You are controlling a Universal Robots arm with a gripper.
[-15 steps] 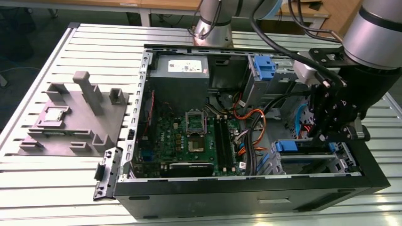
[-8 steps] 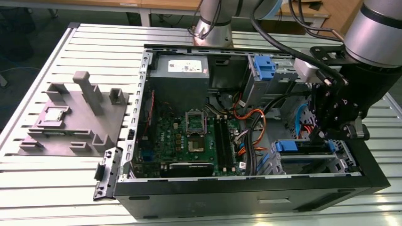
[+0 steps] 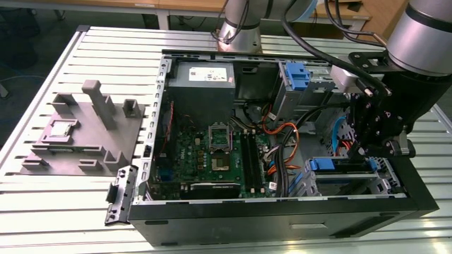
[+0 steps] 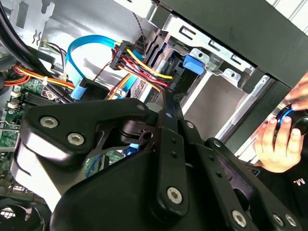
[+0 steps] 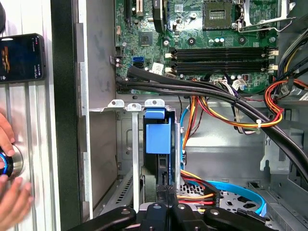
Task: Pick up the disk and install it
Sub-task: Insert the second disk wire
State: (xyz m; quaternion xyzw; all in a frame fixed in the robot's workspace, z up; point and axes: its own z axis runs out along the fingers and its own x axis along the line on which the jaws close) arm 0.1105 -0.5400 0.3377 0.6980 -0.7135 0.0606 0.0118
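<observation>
In the exterior view, an open computer case (image 3: 282,211) lies on a slatted table (image 3: 42,211), and the arm reaches down into the corner on the exterior view's right. The gripper (image 3: 365,154) hangs just above the drive cage (image 3: 385,177). The disk (image 3: 341,165) sits in that cage with its blue rails facing up. We cannot tell from here how the jaws stand, or whether they touch the disk. In the second wrist view, the gripper (image 4: 166,113) points into the case past a bundle of cables (image 4: 139,65), and a person's hand (image 4: 276,144) rests outside the case wall. In the first wrist view, the disk (image 5: 158,137) stands edge-on between the metal walls of the cage, beside the motherboard (image 5: 192,29). The gripper (image 5: 163,209) is close behind the disk, perhaps on its end, though the linkage hides the contact. A hand (image 5: 12,202) and a phone (image 5: 21,57) lie outside the case. We judge the disk to be stiff, dense and smooth-sided, and sensitive to knocks. The plastic rails along its long edges look like the safest hold, clear of the label face and the connector end.
</observation>
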